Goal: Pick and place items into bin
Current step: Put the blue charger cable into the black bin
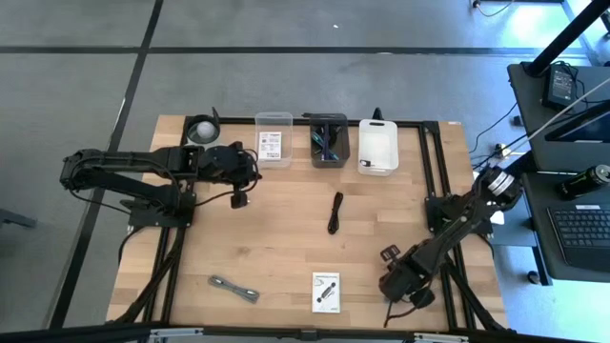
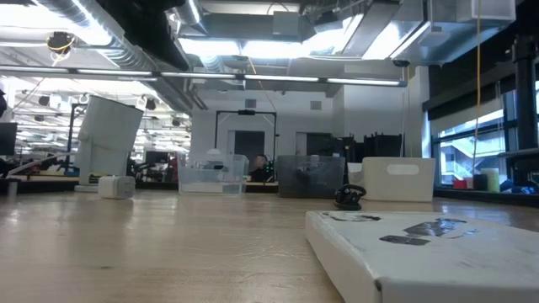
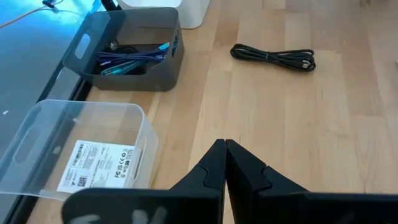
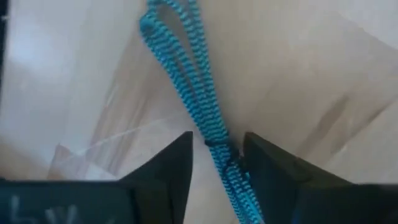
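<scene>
My right gripper (image 1: 395, 282) is low over the table's near right part, closing on a teal braided cord (image 4: 186, 68) that lies in a clear plastic bag. My left gripper (image 3: 224, 144) is shut and empty, hovering beside the clear bin (image 1: 274, 139), which holds a white card (image 3: 96, 165). A black cable coil (image 1: 335, 211) lies flat mid-table. A second white card (image 1: 326, 292) and a grey strip (image 1: 233, 288) lie flat near the near edge. The grey bin (image 1: 329, 140) holds teal and dark items. My right gripper has the teal cord (image 4: 219, 138) between its two fingers (image 4: 177, 168), which come from above, pointing down at the table. The cord runs on past the fingers on both sides. It is not yet lifted off the table.
Three bins stand in a row at the far edge: clear, grey, and a white bin (image 1: 377, 146). A white round object (image 1: 202, 129) sits at the far left corner. Bare wood lies between the cable coil and the near-edge items. The black frame rails (image 1: 434, 162) run along the right side.
</scene>
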`<state>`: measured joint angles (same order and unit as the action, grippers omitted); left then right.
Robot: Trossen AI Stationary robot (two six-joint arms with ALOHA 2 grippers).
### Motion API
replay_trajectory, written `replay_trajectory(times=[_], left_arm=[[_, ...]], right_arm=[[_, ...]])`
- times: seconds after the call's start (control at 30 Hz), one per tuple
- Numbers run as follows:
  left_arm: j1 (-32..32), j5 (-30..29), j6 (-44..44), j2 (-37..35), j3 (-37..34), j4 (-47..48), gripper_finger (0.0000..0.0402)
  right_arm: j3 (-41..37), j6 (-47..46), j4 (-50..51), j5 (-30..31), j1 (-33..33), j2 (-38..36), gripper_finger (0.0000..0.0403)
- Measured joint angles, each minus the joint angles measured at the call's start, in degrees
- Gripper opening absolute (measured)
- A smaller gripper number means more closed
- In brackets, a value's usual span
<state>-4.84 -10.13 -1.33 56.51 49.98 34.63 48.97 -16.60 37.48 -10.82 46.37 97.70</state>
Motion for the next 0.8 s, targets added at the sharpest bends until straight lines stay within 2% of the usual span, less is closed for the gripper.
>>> replay_trajectory(times=[0.1, 0.23, 0.27, 0.43, 0.53, 0.73, 0.8], left_arm=[[0.0, 0.19, 0.55, -0.04, 0.0, -0.14, 0.0001], [0.0, 0.22, 0.5, -0.03, 0.0, -0.25, 0.0001], [0.0, 0.22, 0.13, -0.03, 0.0, -0.24, 0.0002], [0.0, 0.2, -0.3, 0.0, 0.0, -0.44, 0.0003], [-0.02, -0.46, -0.32, -0.02, 0.0, -0.55, 0.0001], [-0.02, -0.72, -0.32, 0.0, 0.0, -0.63, 0.0005], [-0.02, -0.72, -0.34, 0.0, 0.0, -0.61, 0.0005]], right_arm=[[0.28, -4.94, 0.03, 0.34, 0.31, 1.14, 0.0112], [0.06, -11.5, 0.49, 3.42, 0.13, -0.62, 0.0028], [-0.05, -13.11, 0.21, 4.57, 0.07, -1.71, 0.0018], [-0.16, -24.49, -0.15, 7.67, -2.63, -9.32, 0.0021], [-0.32, -35.42, -0.57, 16.07, -3.92, -14.37, 0.001], [-0.16, -57.21, -4.88, 42.53, -10.06, -24.06, 0.0013], [-0.14, -61.2, -6.63, 47.33, -13.84, -25.53, 0.0012]])
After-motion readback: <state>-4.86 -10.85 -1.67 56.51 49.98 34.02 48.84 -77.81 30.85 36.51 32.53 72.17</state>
